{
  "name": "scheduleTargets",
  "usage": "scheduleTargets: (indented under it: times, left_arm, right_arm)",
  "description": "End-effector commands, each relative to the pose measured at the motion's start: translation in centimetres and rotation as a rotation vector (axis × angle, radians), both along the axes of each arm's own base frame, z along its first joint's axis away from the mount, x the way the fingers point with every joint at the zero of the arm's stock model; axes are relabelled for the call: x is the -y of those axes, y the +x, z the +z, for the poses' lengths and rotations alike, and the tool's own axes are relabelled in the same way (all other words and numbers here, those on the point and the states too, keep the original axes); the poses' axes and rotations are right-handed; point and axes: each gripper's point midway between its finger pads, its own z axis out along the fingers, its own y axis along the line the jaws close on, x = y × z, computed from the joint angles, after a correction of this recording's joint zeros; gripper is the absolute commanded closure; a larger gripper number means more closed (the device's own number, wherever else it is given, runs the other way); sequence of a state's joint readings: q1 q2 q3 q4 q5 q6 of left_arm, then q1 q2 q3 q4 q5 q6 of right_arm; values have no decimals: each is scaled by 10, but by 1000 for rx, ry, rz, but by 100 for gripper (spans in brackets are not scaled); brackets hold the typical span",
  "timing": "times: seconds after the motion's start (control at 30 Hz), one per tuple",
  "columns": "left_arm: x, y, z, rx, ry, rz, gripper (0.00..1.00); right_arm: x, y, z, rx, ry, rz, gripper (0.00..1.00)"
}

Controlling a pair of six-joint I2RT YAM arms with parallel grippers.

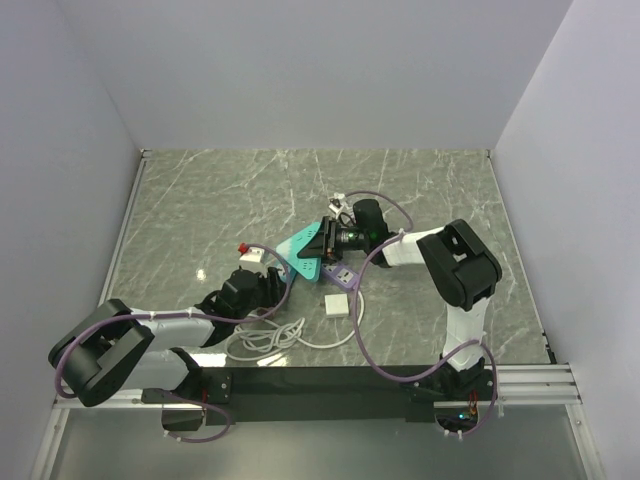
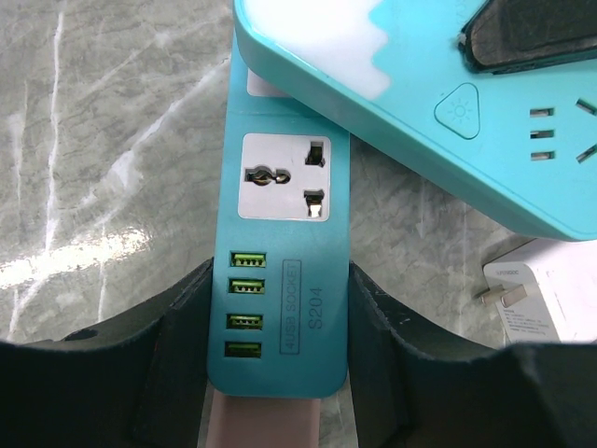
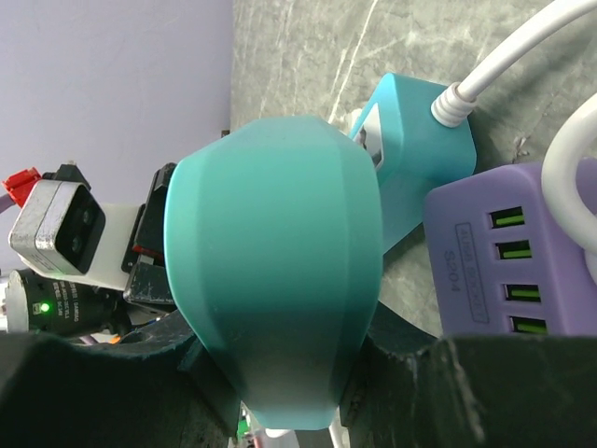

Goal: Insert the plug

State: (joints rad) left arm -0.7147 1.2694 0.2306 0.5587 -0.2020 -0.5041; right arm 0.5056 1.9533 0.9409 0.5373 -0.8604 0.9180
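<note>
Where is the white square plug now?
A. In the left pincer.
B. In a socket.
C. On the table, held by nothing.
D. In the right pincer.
C: the plug lies free on the table, while the left pincer holds the narrow teal strip and the right pincer the triangular teal strip.

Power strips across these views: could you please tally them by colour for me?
Teal: 2 (triangular strip, slim USB strip)
Purple: 1 (purple USB strip)
Total: 3
</note>
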Motion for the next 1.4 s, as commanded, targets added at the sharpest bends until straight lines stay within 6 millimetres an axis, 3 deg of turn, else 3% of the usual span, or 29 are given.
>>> scheduleTargets:
  times: [0.0, 0.5, 0.9, 1.37]
  left_arm:
    - [-1, 13, 16, 50, -23, 49, 100]
    - [0, 11, 17, 63, -26, 43, 100]
    - [-6, 12, 19, 72, -35, 80, 100]
    - [-7, 11, 22, 85, -49, 80, 100]
  right_arm:
    - [50, 21, -58, -123, -246, -215, 100]
    - [79, 27, -90, -199, -410, -358, 100]
    - [114, -6, -129, -333, -460, -450, 100]
    - [147, -10, -144, -350, -606, -586, 100]
